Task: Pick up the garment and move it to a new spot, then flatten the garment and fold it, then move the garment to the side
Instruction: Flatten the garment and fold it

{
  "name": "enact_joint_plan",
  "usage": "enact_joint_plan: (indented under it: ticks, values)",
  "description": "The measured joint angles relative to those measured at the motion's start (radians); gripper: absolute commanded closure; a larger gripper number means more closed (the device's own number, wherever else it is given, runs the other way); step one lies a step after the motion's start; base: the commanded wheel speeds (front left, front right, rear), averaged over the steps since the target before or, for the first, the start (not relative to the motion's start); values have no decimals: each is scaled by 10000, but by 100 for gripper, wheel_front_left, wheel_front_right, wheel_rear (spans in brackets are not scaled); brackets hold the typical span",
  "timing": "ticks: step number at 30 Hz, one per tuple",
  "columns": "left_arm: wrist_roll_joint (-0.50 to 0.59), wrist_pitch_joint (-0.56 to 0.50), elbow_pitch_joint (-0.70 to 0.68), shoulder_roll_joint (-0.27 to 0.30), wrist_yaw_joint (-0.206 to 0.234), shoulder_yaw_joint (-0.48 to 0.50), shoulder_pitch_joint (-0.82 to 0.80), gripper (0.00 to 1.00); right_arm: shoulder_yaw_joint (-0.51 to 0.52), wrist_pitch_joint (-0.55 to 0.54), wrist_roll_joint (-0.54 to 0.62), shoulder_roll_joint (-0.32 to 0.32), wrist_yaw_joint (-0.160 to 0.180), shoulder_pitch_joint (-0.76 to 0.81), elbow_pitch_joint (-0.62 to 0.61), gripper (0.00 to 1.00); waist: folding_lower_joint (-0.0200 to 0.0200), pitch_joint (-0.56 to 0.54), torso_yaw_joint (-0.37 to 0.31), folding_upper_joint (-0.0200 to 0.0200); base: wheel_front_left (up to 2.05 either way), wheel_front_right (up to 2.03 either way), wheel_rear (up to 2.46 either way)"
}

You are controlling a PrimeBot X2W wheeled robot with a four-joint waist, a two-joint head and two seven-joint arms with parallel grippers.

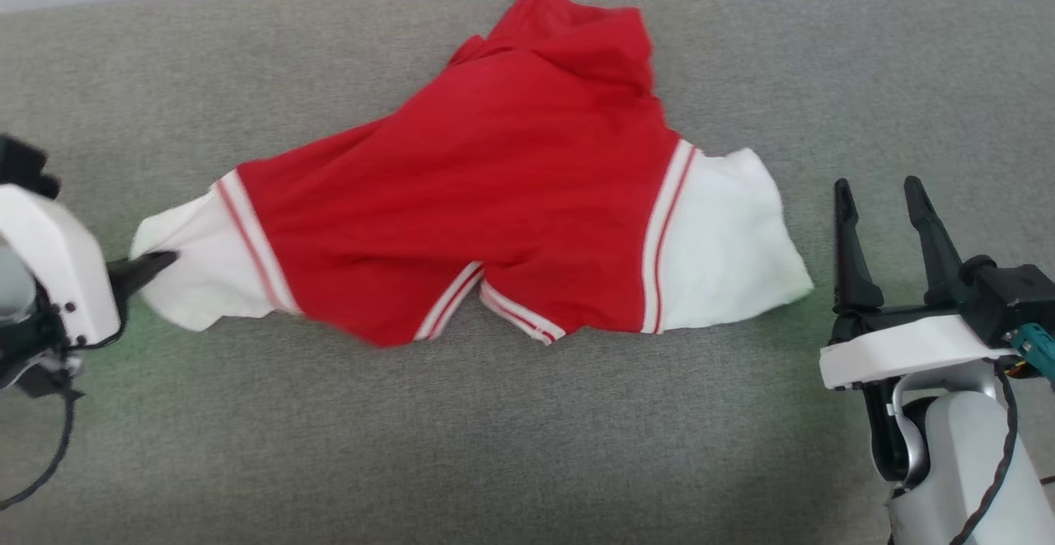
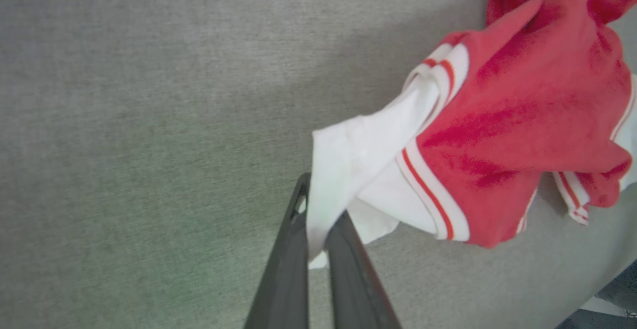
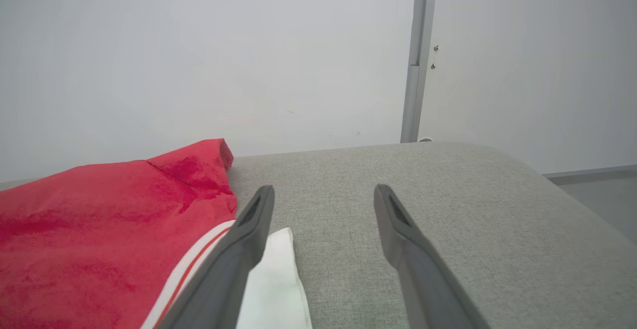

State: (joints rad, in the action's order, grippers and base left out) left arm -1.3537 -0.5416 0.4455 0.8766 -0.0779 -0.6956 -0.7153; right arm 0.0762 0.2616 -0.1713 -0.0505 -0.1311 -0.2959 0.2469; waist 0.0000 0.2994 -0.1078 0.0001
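Two robot hands are out over a grey cloth-covered worktop point(image 1: 527, 446). A red jersey shirt with white short sleeves and red-and-white striped trim point(image 1: 494, 199) lies crumpled in the middle of it, between the two hands. The red part is bunched into a hump at the far end.

The left hand point(image 1: 152, 265) reaches in low from the side. Its two dark fingers point(image 2: 288, 249) are pressed together on the edge of one white sleeve point(image 1: 194, 269). The cloth is squeezed between them and stretches toward the hand.

The right hand point(image 1: 878, 190) points away from the robot. Its fingers are wide apart and hold nothing. It sits just beside the other white sleeve point(image 1: 725, 240), and the head view shows a small gap between them.
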Motion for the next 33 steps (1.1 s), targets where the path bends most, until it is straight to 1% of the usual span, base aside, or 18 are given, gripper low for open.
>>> enact_joint_plan:
  ticks: [3,6,12,13,14,15,18,20,22,23,26,28,30,33]
  values:
    - [203,272,656,-31,-12,-59,38,100,104,-2,113,0,0,32,-23,0,0,42,-144,0,0,0,0]
    - [537,591,1043,-244,-127,-186,34,100,169,0,205,-4,0,130,-82,0,0,65,-268,0,0,0,0]
    - [809,1306,1887,-633,-320,-291,-138,100,199,0,357,-4,0,160,-169,0,0,56,-347,0,0,0,0]
    - [966,1478,1965,-667,-366,-303,-183,78,144,0,430,-6,0,160,-176,0,0,38,-332,0,0,0,0]
    - [1041,1732,2019,-708,-378,-286,-221,27,40,0,514,-8,2,160,-176,0,0,21,-311,0,0,0,0]
    - [1112,2008,2033,-754,-408,-282,-270,0,-102,0,644,-19,0,160,-174,0,1,2,-288,0,0,0,0]
    - [1655,3172,1816,-819,-472,-366,-365,0,-535,0,1212,-13,0,160,-84,0,0,-87,-171,0,0,0,0]
    - [1804,3939,1835,-957,-497,-405,-308,0,-1104,4,1221,-272,0,178,176,0,0,-163,-38,0,0,0,0]
    - [2008,4771,1877,-1101,-499,-439,-101,0,-1879,-192,844,-688,0,234,656,0,0,-269,100,0,0,0,0]
    - [2034,5185,1912,-1212,-499,-431,56,0,-2286,-360,646,-943,-6,237,767,0,0,-327,170,0,0,0,0]
    - [2203,6429,2079,-1643,-499,-337,487,0,-3081,-1024,130,-1921,-6,146,828,0,0,-489,406,0,0,0,0]
    - [2201,7346,2284,-2031,-245,-140,800,0,-3565,-1546,-161,-2600,-4,70,794,0,0,-599,576,0,0,0,0]
    - [2343,7829,2339,-2309,-12,-4,1096,0,-4197,-2182,-428,-3229,-4,-23,686,0,0,-691,753,0,0,0,0]
    - [3191,8015,2117,-2708,382,249,1512,0,-5221,-3152,-959,-4236,-4,-122,408,0,0,-780,1043,0,0,0,0]
